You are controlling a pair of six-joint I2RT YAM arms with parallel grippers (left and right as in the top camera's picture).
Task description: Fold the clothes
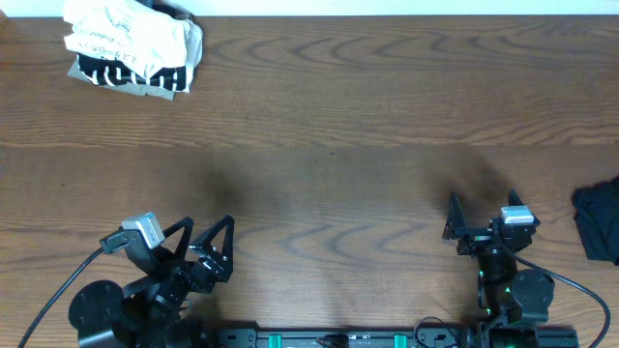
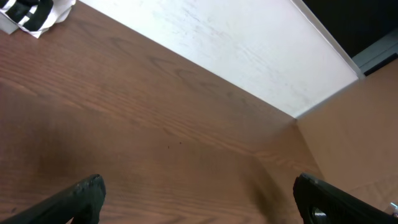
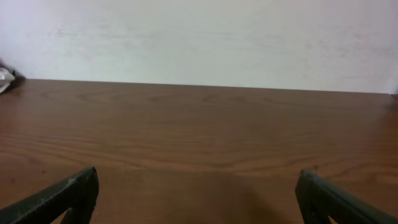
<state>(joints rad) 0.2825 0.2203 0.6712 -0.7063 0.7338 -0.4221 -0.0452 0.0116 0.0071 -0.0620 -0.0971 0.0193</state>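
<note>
Clothes (image 1: 132, 53) lie bunched in a heap at the far left corner of the wooden table (image 1: 338, 145), well apart from both arms, which sit at the near edge. Uppermost in the heap is a white garment (image 1: 121, 34) with small dark lettering, crumpled over a black-and-white striped piece (image 1: 135, 77) whose bands show along the heap's near side (what else lies under them cannot be made out). A second, dark garment (image 1: 598, 222) lies by itself at the table's right edge, partly cut off by the frame, just beyond the right arm. The left gripper (image 1: 209, 224) hangs over bare wood near the front left, its jaws spread wide and gripping nothing; its wrist camera looks between the two black fingers (image 2: 84, 196) across the tabletop to the striped cloth in the far corner and a white wall (image 2: 236, 50) behind. The right gripper (image 1: 482, 198) stands at the front right, jaws likewise fully apart and empty, aimed over open woodgrain at the same pale wall, with only a sliver of white fabric visible at the far left of its view. Neither gripper touches any cloth.
</note>
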